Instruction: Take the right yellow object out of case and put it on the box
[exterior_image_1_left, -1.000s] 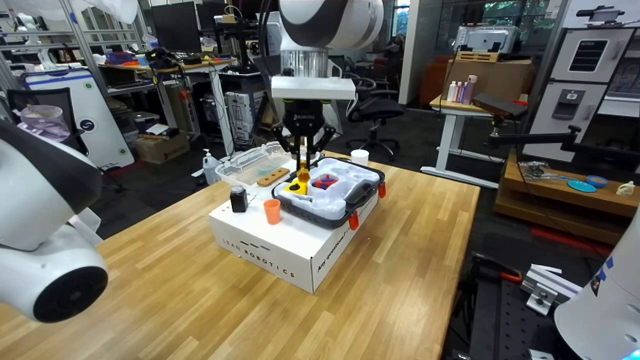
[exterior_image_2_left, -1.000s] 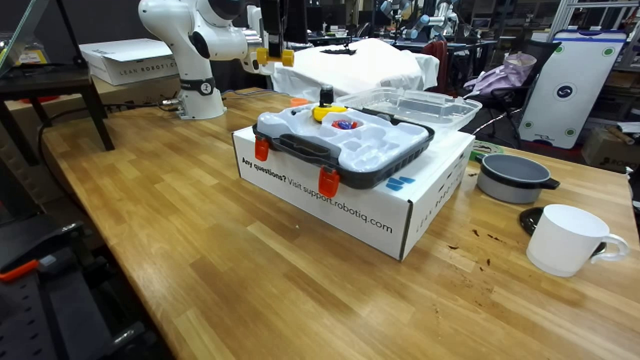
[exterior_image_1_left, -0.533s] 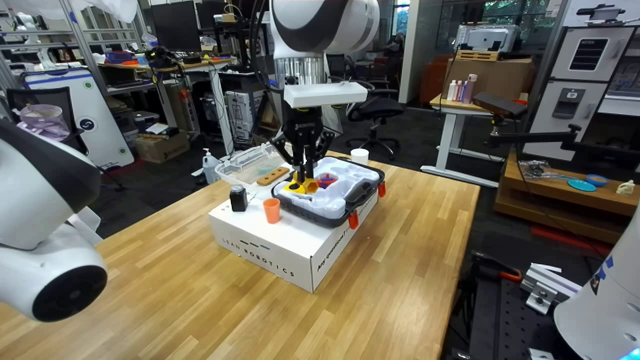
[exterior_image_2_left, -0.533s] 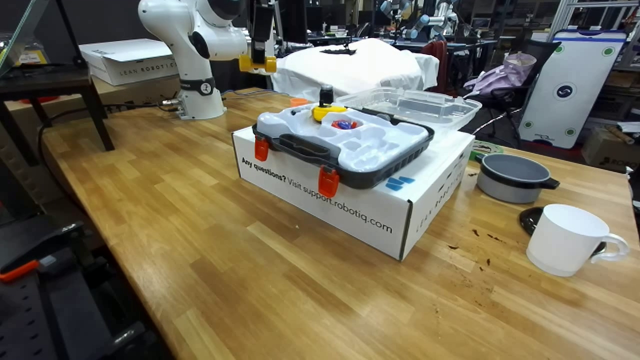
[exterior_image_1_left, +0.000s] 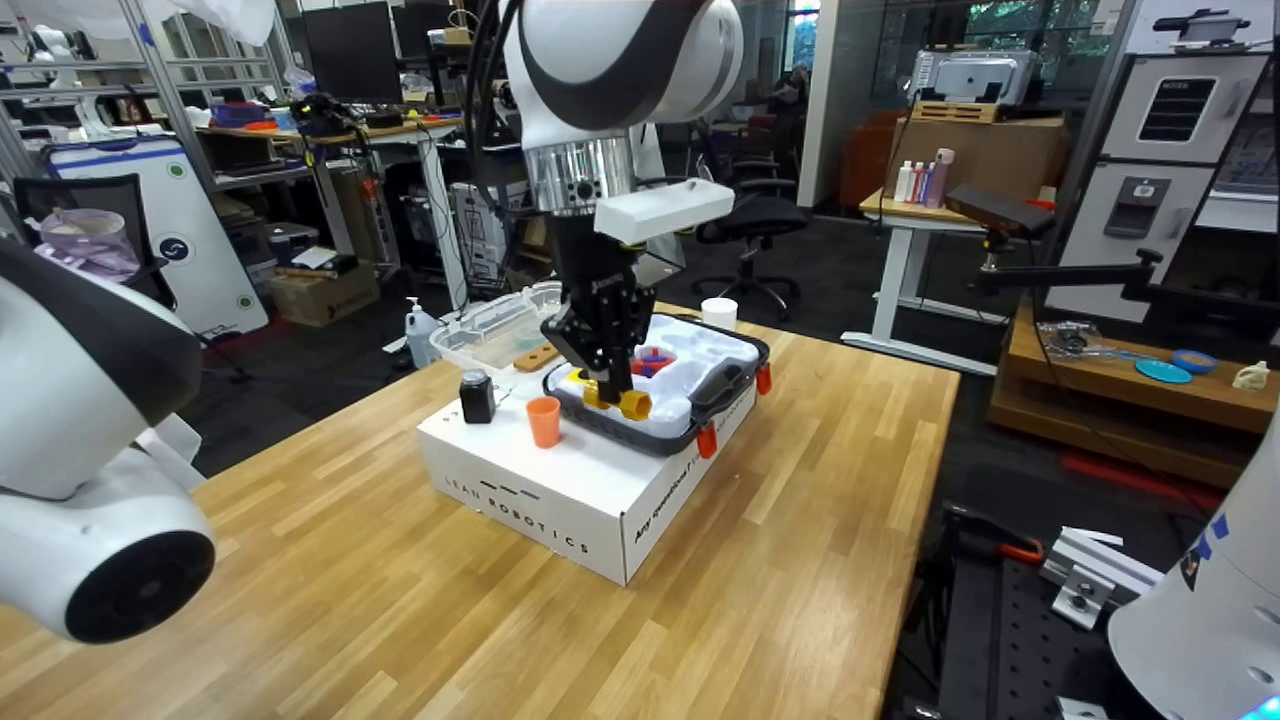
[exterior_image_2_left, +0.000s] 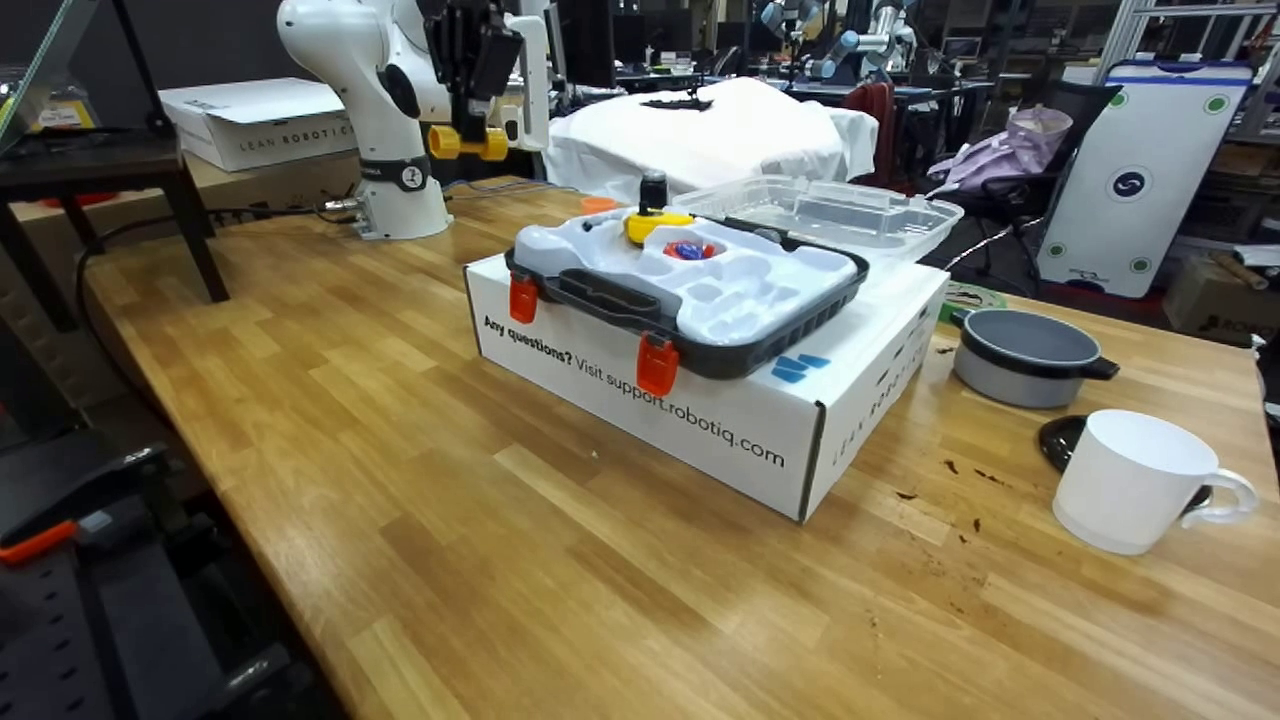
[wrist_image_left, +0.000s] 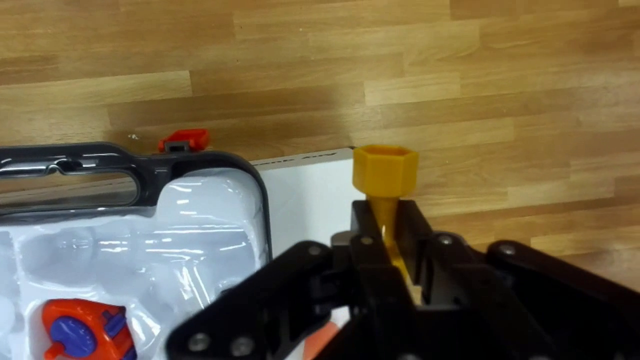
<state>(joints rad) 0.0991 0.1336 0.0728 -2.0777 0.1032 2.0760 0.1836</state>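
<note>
A yellow dumbbell-shaped object with hexagonal ends (exterior_image_1_left: 634, 405) is in my gripper (exterior_image_1_left: 612, 392), which is shut on its thin middle. In the wrist view the gripper (wrist_image_left: 384, 215) grips the yellow object (wrist_image_left: 385, 172), whose end shows over the box's edge, beside the case. In an exterior view the yellow object (exterior_image_2_left: 450, 142) hangs in the air, left of the case. The open black case (exterior_image_2_left: 780, 355) with white liner lies on the white box (exterior_image_2_left: 640, 405). A second yellow piece (exterior_image_2_left: 660, 225) and a red-and-blue piece (exterior_image_2_left: 690, 249) sit in the case.
On the box stand an orange cup (exterior_image_1_left: 545, 422) and a black bottle (exterior_image_1_left: 477, 398), near a wooden block (exterior_image_1_left: 537, 357) and the case's clear lid (exterior_image_1_left: 500, 325). A grey pot (exterior_image_2_left: 1030, 360) and white mug (exterior_image_2_left: 1140, 480) stand on the table. Another white arm (exterior_image_1_left: 120, 450) is nearby.
The gripper has carried the yellow object away from over the case, lower in one exterior view and leftward in the other. The wrist has tilted. The case and its other pieces have not moved.
</note>
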